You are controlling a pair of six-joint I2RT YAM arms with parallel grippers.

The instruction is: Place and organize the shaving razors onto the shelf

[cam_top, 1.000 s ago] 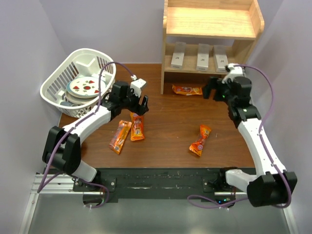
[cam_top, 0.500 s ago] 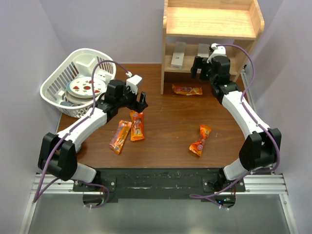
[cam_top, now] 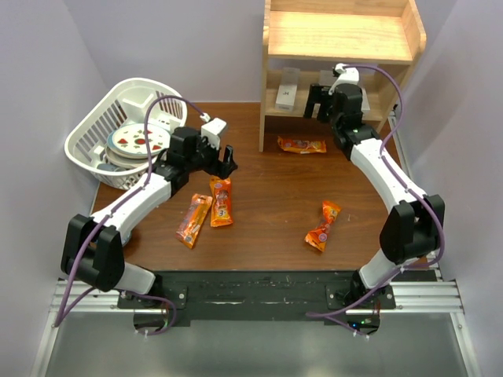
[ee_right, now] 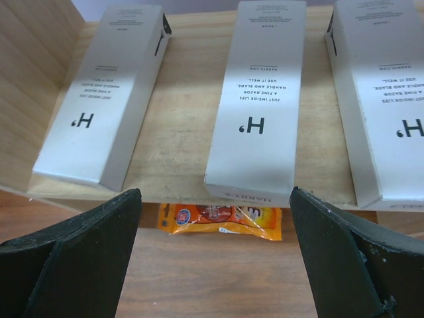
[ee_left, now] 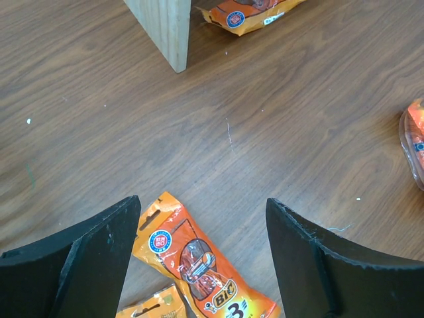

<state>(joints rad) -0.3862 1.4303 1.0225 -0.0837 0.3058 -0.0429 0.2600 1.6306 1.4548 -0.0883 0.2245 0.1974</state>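
Note:
Three white "H'" razor boxes lie side by side on the lower level of the wooden shelf (cam_top: pixel 339 35): left (ee_right: pixel 99 99), middle (ee_right: pixel 255 99), right (ee_right: pixel 381 99). In the top view only the left box (cam_top: pixel 288 88) shows fully. My right gripper (ee_right: pixel 215 199) is open and empty, right in front of the middle box, also in the top view (cam_top: pixel 318 102). Orange BIC razor packets lie on the table: one at the shelf's foot (cam_top: pixel 302 145), two side by side (cam_top: pixel 222 201), one at centre right (cam_top: pixel 323 225). My left gripper (cam_top: pixel 226 160) is open, well above a packet (ee_left: pixel 205 271).
A white slatted basket (cam_top: pixel 86 141) with plates stands at the far left. The shelf's side panel (ee_left: pixel 162 30) stands ahead of my left gripper. The shelf's upper level (cam_top: pixel 338 39) is bare wood. Purple walls close in on both sides.
My right arm has swung left and forward, from the shelf's right side to in front of the lower level. My left gripper has shifted slightly toward the back.

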